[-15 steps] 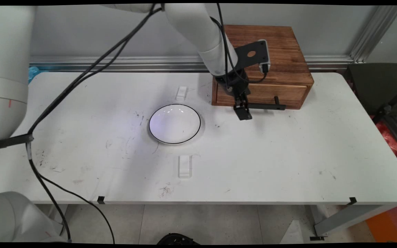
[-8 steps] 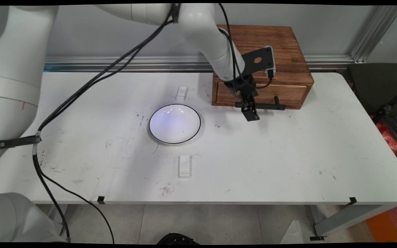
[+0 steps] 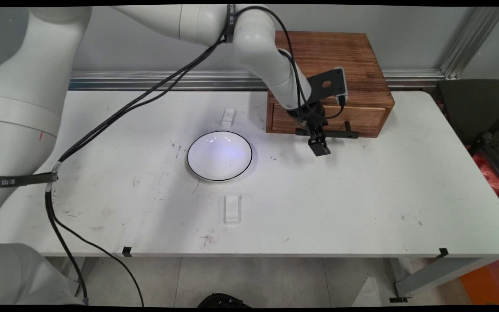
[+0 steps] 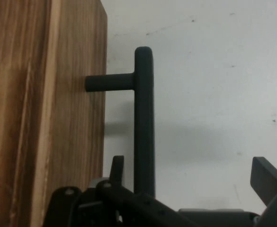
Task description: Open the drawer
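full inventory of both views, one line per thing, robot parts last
wooden drawer box: 1, brown, far side of the table by the wall, right of centre
drawer handle: 1, black bar on posts, on the box's front
plate: 1, white with a thin black rim, middle of the table, left of the box
white blocks: 2, white, one behind the plate, one in front of it
table: 1, white, scuffed
cables: black, hanging from the arm across the left side
gripper: 1, black, open, at the handle, whose bar runs between its fingers in the hand view
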Robot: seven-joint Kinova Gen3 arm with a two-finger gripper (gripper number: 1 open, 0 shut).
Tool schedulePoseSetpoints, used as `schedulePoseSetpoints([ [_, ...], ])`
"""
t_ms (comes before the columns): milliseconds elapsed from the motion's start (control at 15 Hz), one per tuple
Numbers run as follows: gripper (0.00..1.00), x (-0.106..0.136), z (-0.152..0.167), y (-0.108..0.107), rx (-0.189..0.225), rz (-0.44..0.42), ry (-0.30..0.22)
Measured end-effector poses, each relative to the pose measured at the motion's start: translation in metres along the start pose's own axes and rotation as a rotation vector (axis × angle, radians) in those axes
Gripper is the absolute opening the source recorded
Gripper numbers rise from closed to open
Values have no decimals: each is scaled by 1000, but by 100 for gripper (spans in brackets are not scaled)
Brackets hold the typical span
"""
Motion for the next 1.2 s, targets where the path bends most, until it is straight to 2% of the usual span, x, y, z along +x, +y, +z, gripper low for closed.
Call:
schedulePoseSetpoints([
  [533,100,-11,22,1,-4,-39,8],
  [1200,100,-16,34,16,-20,-77,7],
])
